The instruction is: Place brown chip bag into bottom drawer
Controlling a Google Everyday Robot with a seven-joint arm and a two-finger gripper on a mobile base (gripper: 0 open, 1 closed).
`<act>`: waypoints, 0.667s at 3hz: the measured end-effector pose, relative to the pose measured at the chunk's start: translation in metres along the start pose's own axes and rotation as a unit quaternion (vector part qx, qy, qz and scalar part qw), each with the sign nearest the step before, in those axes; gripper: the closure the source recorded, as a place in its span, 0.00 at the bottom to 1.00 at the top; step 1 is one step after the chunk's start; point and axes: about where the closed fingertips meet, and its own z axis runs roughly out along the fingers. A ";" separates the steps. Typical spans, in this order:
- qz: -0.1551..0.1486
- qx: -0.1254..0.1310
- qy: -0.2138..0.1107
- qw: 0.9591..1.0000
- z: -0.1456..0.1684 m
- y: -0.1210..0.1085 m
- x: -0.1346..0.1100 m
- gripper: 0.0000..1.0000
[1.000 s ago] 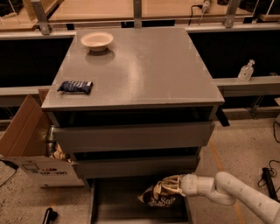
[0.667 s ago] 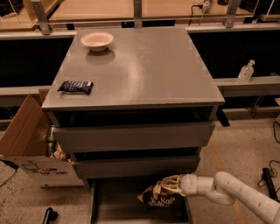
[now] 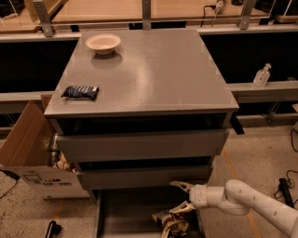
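Bag [image 3: 170,224]: we find it lying in the open drawer [image 3: 125,214], right side
End effector [image 3: 180,197]: we see it spread wide, gripping nothing, just above it

Claw [image 3: 179,198] beside bag [image 3: 169,225] in bottom drawer [image 3: 125,214]

Lab: railed workbenches [image 3: 107,7], cables [image 3: 284,188]; jaws over bottom drawer [image 3: 130,211].

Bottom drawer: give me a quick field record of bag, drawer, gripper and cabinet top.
bag: crinkly dark-brown chip bag, lying inside the drawer, right side
drawer: shallow grey metal bottom drawer, pulled out
gripper: white gripper, just above the bag, jaws spread open
cabinet top: cream bowl, dark-blue wrapped bar
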 end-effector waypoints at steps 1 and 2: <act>-0.007 -0.004 0.001 1.000 -0.004 0.005 -0.005 0.27; -0.007 -0.003 0.001 1.000 -0.015 0.007 -0.005 0.47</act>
